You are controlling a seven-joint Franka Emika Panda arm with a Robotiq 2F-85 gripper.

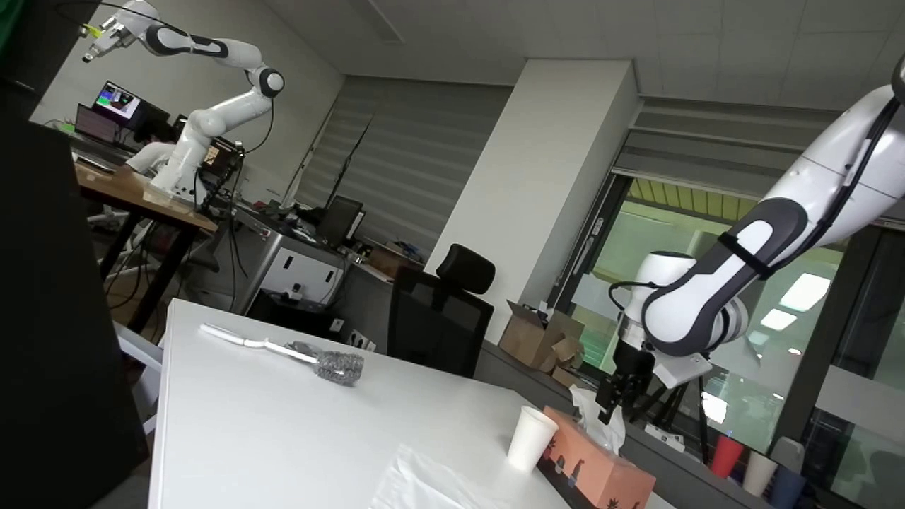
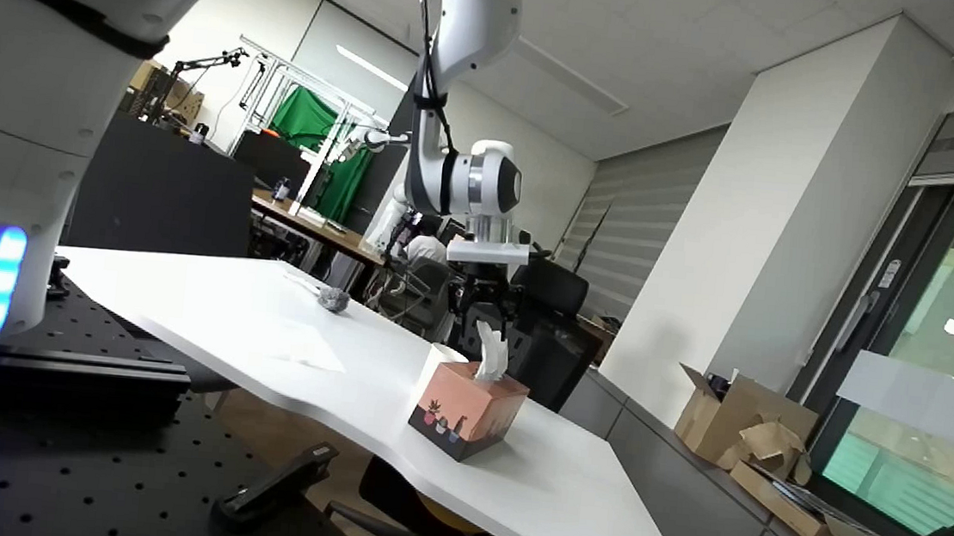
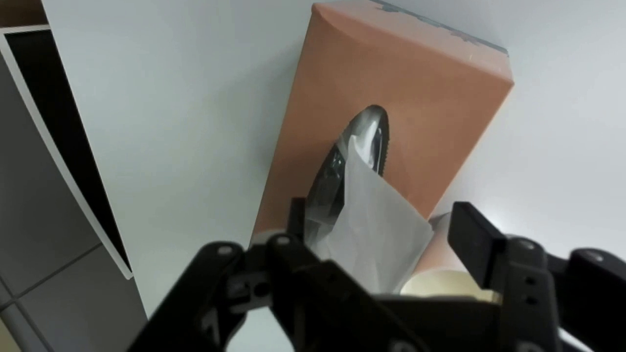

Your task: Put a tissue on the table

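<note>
A white tissue [image 3: 376,215] stands up out of the slot of an orange tissue box [image 3: 415,98]. The tissue [image 1: 597,417] [image 2: 492,351] and the box [image 1: 597,463] [image 2: 474,402] also show in both exterior views. My gripper [image 3: 379,220] is open, pointing down above the box, with the tissue between its two fingers in the wrist view; whether a finger touches it I cannot tell. The gripper also shows in both exterior views [image 1: 609,406] [image 2: 482,325]. A flat white sheet, like a tissue, [image 1: 424,484] [image 2: 306,345] lies on the white table [image 1: 283,438] [image 2: 560,500].
A white paper cup [image 1: 530,440] [image 2: 437,359] [image 3: 445,283] stands right beside the box. A white-handled brush with a grey head [image 1: 339,367] [image 2: 333,299] lies toward the table's far end. A black office chair [image 1: 438,318] stands behind the table edge.
</note>
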